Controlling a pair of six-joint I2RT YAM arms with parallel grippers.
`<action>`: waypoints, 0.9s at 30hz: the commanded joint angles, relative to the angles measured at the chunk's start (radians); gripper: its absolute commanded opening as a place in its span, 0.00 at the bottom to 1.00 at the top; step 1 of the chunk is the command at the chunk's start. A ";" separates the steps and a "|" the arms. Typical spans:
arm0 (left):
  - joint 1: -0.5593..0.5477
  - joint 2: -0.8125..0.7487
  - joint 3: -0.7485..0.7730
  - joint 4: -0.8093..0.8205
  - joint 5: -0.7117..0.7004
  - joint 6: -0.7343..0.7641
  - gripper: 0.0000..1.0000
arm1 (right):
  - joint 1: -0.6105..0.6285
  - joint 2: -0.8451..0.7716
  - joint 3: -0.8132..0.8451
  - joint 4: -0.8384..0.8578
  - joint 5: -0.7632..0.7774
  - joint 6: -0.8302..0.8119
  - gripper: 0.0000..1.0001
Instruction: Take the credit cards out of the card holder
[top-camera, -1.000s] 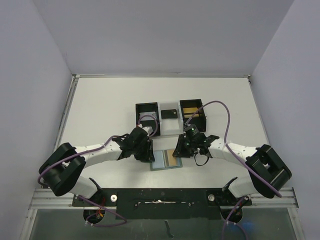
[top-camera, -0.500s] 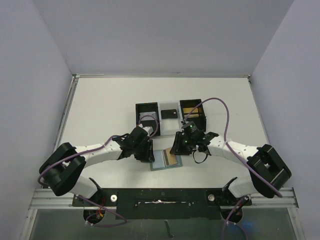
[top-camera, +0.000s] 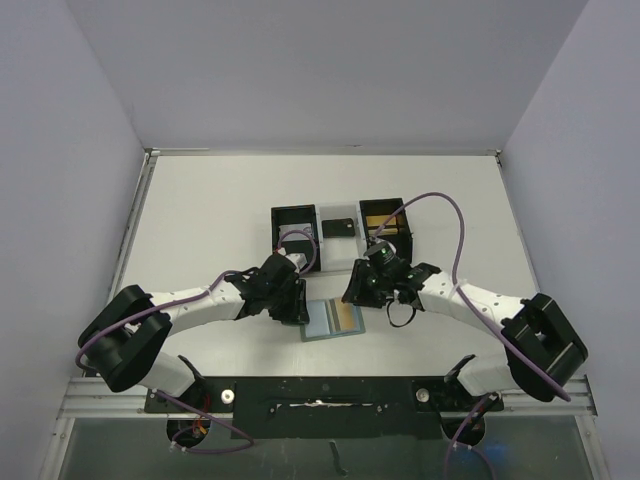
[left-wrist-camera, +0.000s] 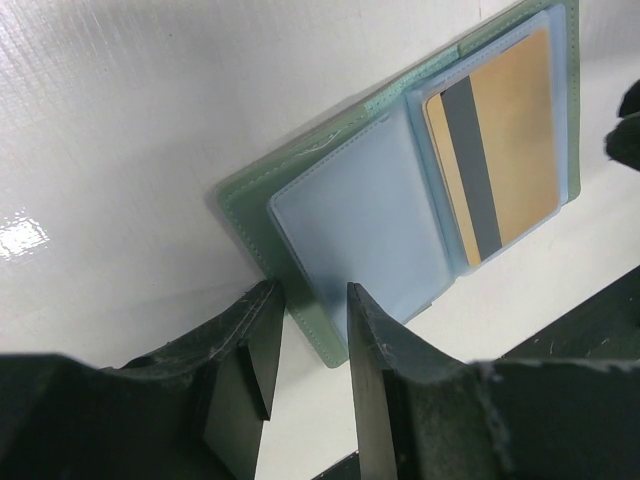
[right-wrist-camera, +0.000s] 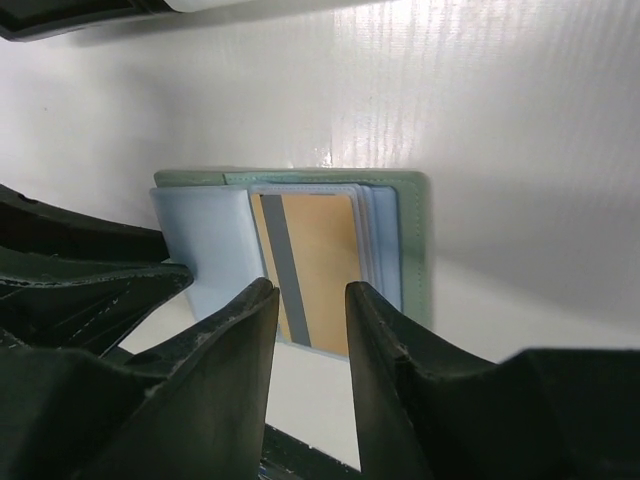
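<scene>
Card holder (top-camera: 333, 320): flat sage-green folding wallet with a pale blue-grey lining. It lies open on the white bench (top-camera: 200, 220) near the arm bases, between the two wrists.
Gold card (right-wrist-camera: 315, 255): thin gold-orange card with a grey stripe, seated in the right-hand pocket. Paler card edges are stacked behind it toward the outer edge.
Dark card (top-camera: 340, 227): small dark rectangle on a pale tray between two black open-topped boxes (top-camera: 295, 232), well apart from the holder.
Left fingers (left-wrist-camera: 245, 370): parted by a narrow gap, straddling the near edge of the left leaf. Nothing is pinched between them, and it cannot be told whether they press the leaf to the bench.
Right fingers (right-wrist-camera: 225, 370): parted a little and poised above the gold card, which shows in the gap. They hold nothing.
Step in hand: probably the reach for the gold card, with the left arm steadying the holder and the right arm drawing the card out.
How to do it well: the left fingers should bear down on the empty leaf so the holder does not slide. The right fingers should come down at the pocket's open edge, catch only the top card's exposed rim, and pull along the pocket's length, flat and slow.
Risk: gripping the pocket lining together with the card, or dragging the whole holder along.
</scene>
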 joint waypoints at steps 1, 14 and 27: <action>-0.004 -0.021 0.030 0.017 -0.001 0.015 0.31 | 0.007 0.041 -0.033 0.131 -0.058 0.034 0.35; -0.004 -0.019 0.024 0.028 0.008 0.017 0.31 | 0.023 0.081 -0.013 0.113 -0.050 0.008 0.22; -0.004 -0.013 0.027 0.030 0.012 0.016 0.31 | 0.027 0.024 -0.003 0.087 -0.059 0.002 0.20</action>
